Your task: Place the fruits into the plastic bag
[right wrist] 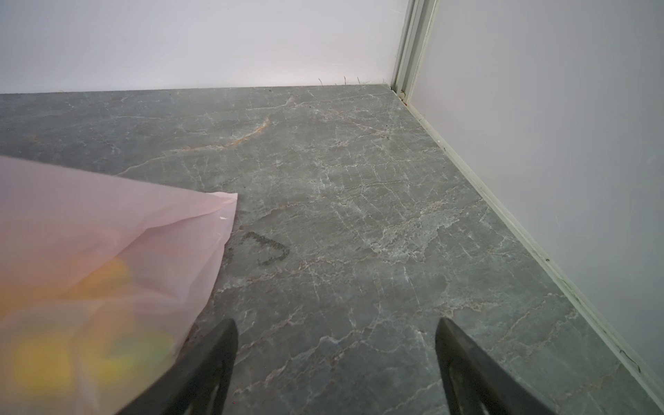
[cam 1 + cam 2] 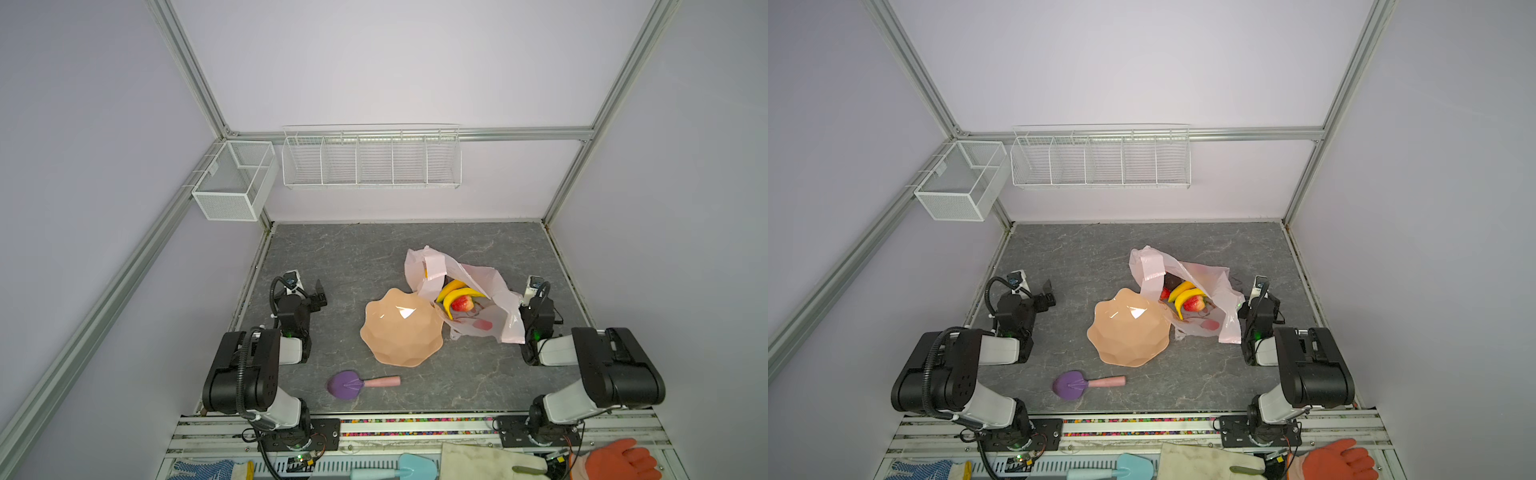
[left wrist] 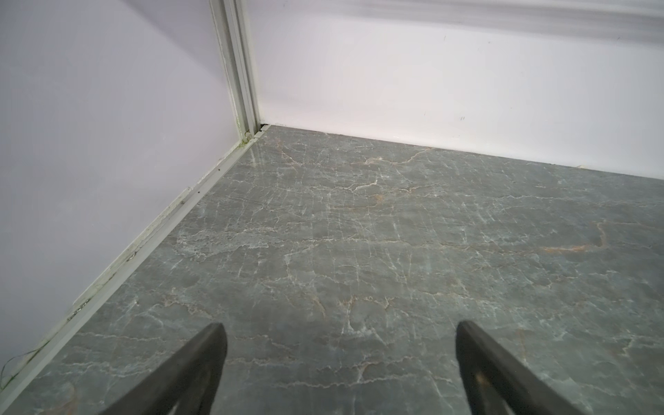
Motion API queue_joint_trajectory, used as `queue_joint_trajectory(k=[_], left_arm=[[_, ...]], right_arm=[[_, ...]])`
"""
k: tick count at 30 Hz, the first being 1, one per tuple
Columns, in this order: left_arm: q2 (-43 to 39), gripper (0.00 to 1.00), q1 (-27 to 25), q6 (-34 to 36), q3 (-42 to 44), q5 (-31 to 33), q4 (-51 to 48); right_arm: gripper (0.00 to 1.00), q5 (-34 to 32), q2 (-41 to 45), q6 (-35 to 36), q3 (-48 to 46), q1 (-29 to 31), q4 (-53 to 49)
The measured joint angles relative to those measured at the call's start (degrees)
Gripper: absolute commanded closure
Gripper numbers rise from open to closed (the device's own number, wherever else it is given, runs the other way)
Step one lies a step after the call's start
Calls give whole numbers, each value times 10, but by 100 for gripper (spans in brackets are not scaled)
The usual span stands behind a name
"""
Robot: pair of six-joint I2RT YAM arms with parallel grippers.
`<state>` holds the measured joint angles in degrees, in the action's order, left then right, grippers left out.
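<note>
Zero loose pieces seen. Nearer than the bowl lies only a purple scoop; bowl empty. Flanking the bowl, left gripper and right gripper stand spread wide, holding nothing. Touching the bowl's far-right rim, plastic bag holds bananas and a round red-yellow fruit. Judged: task essentially done.

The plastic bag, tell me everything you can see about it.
The plastic bag is thin, crinkled, translucent pale pink, with a handle loop folded at its far end and a red-pink printed mark. It lies slumped on the grey table, right of centre, mouth gaping open. Bananas, a round red-yellow fruit and a dark piece lie inside. Its edge appears to touch the peach bowl.
</note>
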<state>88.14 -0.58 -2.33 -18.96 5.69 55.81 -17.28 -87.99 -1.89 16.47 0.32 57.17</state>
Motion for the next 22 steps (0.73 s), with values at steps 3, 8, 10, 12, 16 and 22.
queue_joint_trajectory(k=[3, 8, 10, 12, 16, 22], left_arm=[[0, 1, 0, 0, -17, -2, -20], [0, 1, 0, 0, -25, -2, -35], [0, 1, 0, 0, -25, -2, -40], [0, 1, 0, 0, -25, -2, -43], [0, 1, 0, 0, -25, -2, -43], [0, 1, 0, 0, -25, -2, -43]], right_arm=[[12, -5, 0, 0, 26, 6, -17], [12, -9, 0, 2, 33, 10, -29], [12, -9, 0, 2, 33, 10, -32], [12, -9, 0, 2, 33, 10, -34], [12, -10, 0, 2, 33, 10, -35], [12, -11, 0, 2, 33, 10, -38]])
